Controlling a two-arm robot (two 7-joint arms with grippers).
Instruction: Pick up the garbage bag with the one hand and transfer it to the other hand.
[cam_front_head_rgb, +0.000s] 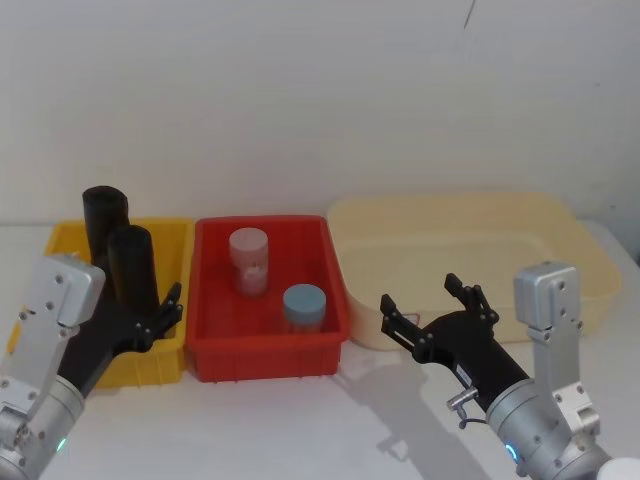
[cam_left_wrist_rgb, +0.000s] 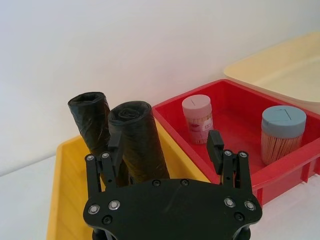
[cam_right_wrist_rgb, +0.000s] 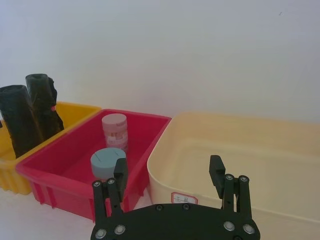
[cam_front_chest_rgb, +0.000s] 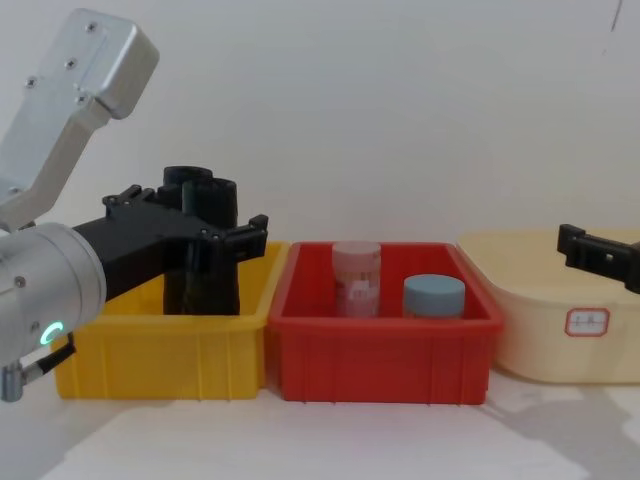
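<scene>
Two matte-black garbage bag rolls stand upright in the yellow bin (cam_front_head_rgb: 60, 240): a near one (cam_front_head_rgb: 130, 262) (cam_left_wrist_rgb: 136, 142) and a far one (cam_front_head_rgb: 103, 215) (cam_left_wrist_rgb: 91, 117). My left gripper (cam_front_head_rgb: 150, 305) (cam_left_wrist_rgb: 164, 145) (cam_front_chest_rgb: 192, 215) is open at the near roll's upper part. Its fingers (cam_left_wrist_rgb: 216, 145) spread in front of the roll and to its right, and I cannot tell whether they touch it. My right gripper (cam_front_head_rgb: 430, 310) (cam_right_wrist_rgb: 168, 170) (cam_front_chest_rgb: 600, 252) hovers open and holds nothing, at the front of the cream tub (cam_front_head_rgb: 590, 250).
The red bin (cam_front_head_rgb: 215, 300) sits between the yellow bin and the cream tub. It holds a pink-lidded jar (cam_front_head_rgb: 249, 260) and a blue-lidded jar (cam_front_head_rgb: 304, 308). White table surface runs along the front. A white wall stands close behind.
</scene>
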